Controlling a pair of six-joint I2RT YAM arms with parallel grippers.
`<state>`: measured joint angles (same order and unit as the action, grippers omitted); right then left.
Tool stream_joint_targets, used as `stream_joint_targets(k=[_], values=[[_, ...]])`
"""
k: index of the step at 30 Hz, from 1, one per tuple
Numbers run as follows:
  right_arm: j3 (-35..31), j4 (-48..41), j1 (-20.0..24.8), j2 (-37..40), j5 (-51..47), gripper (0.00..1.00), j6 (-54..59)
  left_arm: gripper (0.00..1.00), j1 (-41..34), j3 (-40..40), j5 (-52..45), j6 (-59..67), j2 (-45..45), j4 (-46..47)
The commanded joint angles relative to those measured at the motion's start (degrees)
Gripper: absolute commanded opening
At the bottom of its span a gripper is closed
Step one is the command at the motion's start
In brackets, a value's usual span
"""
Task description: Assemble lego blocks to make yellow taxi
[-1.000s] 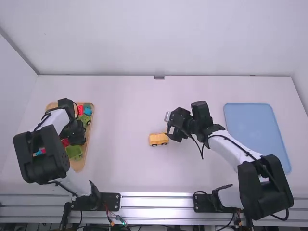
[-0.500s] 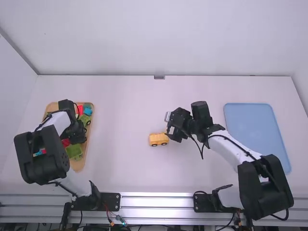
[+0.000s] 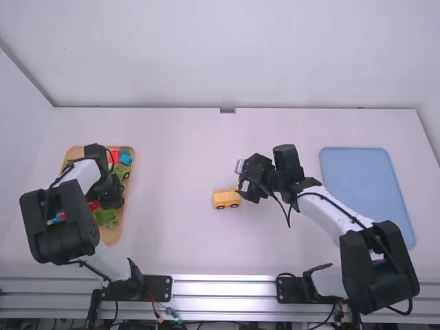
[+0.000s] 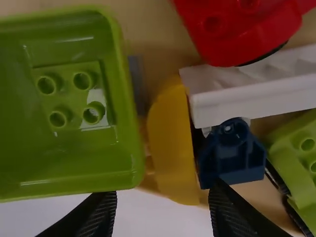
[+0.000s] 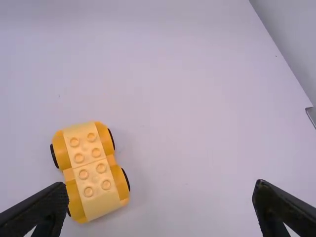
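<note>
Operator: Dial is the high view, 12 o'clock away from the arm bases. Report changes, left to right.

Technician: At 9 o'clock, the left gripper [image 3: 110, 192] has shifted slightly toward 4 o'clock above the wooden tray [image 3: 114, 236]. The yellow car [image 3: 227, 199] and right gripper [image 3: 240, 180] have kept their positions.

Operator: Left gripper state?

Technician: Fingers spread. The left wrist view shows a curved yellow piece [image 4: 172, 148] in line with the gap; contact cannot be told.

Operator: Car location and axis?

Technician: Dial centre, wheels on the table [image 3: 172, 172], studs up. Long axis: roughly 9 to 3 o'clock. Front end cannot be told.

Operator: Right gripper?

Technician: Near the car, at its 2 o'clock; fingers wide apart.
</note>
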<state>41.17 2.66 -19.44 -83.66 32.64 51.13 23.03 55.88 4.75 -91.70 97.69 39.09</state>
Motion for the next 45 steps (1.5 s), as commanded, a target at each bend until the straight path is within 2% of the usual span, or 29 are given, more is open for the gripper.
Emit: stream_joint_targets(k=[1,9,22,26,31,45], values=[[0.1,0.1,-0.1,0.8,0.8,0.98,-0.3,0.50,0.1,-1.8,0.7,-0.4,0.9,2.3],[0.1,0.1,-0.1,0.8,0.7,0.98,-0.3,0.50,-0.1,-1.8,0.7,-0.4,0.9,2.5],[0.1,-0.2,-0.1,0.8,0.8,0.98,-0.4,0.56,0.2,-2.2,6.7,0.2,0.9,1.1],[0.1,-0.3,-0.1,0.8,0.7,0.98,-0.3,0.57,-0.2,-3.8,6.7,0.6,0.9,-1.9],[0.1,-0.3,-0.1,0.8,0.8,0.98,-0.3,0.49,0.2,-5.6,3.7,6.7,0.9,-7.7],[0.1,-0.3,-0.1,0.8,0.8,0.98,-0.4,0.48,0.2,-7.3,3.7,6.1,0.9,-9.4]])
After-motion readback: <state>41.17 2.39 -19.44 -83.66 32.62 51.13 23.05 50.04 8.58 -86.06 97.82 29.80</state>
